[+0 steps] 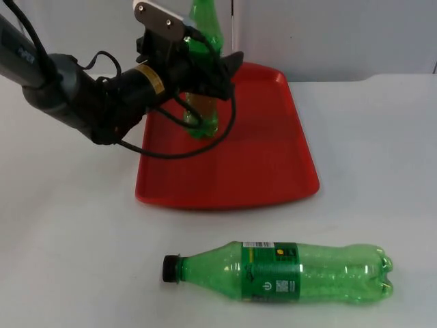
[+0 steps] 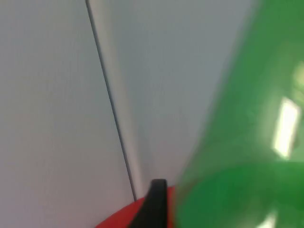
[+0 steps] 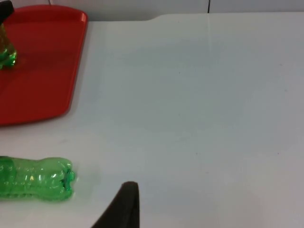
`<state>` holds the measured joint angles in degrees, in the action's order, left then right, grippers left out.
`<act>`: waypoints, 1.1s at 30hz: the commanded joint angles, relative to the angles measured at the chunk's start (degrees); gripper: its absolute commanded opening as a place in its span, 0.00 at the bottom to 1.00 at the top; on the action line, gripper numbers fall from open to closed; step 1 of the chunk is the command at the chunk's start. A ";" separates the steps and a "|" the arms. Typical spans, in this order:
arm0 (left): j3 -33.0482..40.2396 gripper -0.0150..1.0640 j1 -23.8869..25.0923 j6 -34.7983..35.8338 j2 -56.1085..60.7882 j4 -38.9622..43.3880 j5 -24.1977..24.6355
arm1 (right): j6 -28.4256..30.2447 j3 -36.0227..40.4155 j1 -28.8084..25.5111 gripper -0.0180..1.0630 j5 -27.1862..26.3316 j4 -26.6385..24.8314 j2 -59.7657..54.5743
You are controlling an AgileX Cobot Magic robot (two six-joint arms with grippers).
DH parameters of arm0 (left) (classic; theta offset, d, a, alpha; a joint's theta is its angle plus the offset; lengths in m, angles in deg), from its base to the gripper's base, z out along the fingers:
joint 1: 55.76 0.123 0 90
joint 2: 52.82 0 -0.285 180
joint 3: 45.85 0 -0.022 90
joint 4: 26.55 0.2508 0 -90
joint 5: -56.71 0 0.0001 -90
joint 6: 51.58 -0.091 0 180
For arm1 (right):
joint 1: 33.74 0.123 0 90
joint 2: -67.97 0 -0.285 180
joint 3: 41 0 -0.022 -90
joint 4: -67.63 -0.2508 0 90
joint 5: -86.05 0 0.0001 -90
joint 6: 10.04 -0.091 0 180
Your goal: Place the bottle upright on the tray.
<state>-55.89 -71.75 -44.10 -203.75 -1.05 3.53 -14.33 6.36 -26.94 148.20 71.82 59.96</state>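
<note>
Green bottle (image 1: 287, 272) lies sideways; another (image 1: 203, 31) stands on tray (image 1: 273, 164).

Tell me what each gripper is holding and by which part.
The left gripper grips the upright green bottle around its middle, its base on the red tray. The right gripper, waiting above the table, holds nothing.

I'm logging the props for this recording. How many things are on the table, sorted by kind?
Green bottles: 2, one upright on the tray with the left gripper around it, one lying on the white table.
Red trays: 1.
Total: 3.
</note>
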 commanded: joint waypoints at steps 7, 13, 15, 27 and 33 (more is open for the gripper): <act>-0.01 0.82 0.06 0.24 0.23 0.45 -0.02 | 0.27 0.28 -0.41 0.99 -0.41 0.01 0.22; -0.01 0.89 0.06 0.50 0.23 1.63 -0.02 | 0.27 0.28 -0.41 0.99 -0.41 0.01 0.22; -0.01 0.95 0.06 0.50 0.23 1.63 -0.02 | 0.27 0.28 -0.41 0.99 -0.41 0.01 0.22; 0.13 0.99 0.06 1.05 0.34 1.55 4.27 | 0.27 0.28 -0.41 0.99 -0.41 0.01 0.22; 0.23 0.99 0.06 4.20 0.59 2.85 6.52 | 0.27 0.28 -0.41 0.99 -0.41 0.01 0.22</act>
<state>-55.75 -71.75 -41.05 -203.66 1.27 9.59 -14.10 6.36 -26.94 148.20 71.82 59.96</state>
